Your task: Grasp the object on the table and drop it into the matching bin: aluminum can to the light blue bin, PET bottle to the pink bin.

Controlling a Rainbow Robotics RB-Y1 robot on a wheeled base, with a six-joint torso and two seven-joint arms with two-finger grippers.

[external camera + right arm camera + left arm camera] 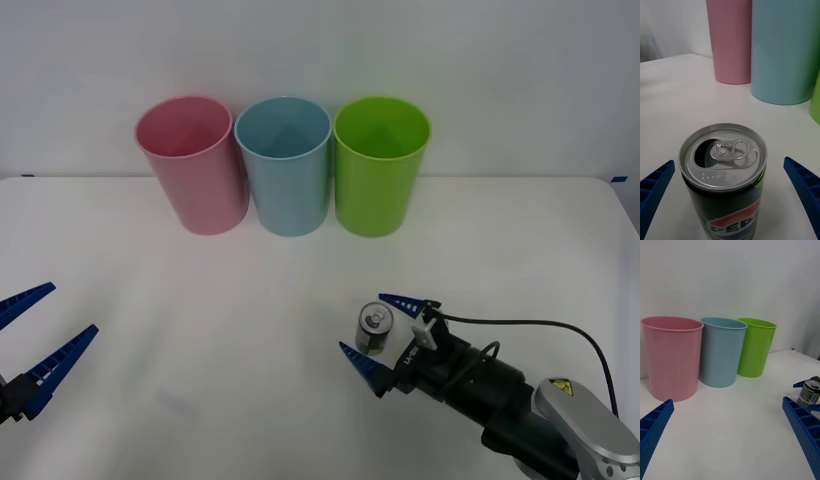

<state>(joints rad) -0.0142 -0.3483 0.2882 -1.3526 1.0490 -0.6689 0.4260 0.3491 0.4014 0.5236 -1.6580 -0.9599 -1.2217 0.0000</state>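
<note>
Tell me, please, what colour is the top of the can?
The aluminum can has a silver top with an opened pull-tab; the right wrist view shows it best.

Three bins (290, 165), one can (374, 328), two grippers (385, 335)

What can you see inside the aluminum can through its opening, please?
The aluminum can stands upright on the table between the open fingers of the right gripper. Its tab is pushed in and the mouth is open, but only darkness shows inside; any contents cannot be seen.
</note>
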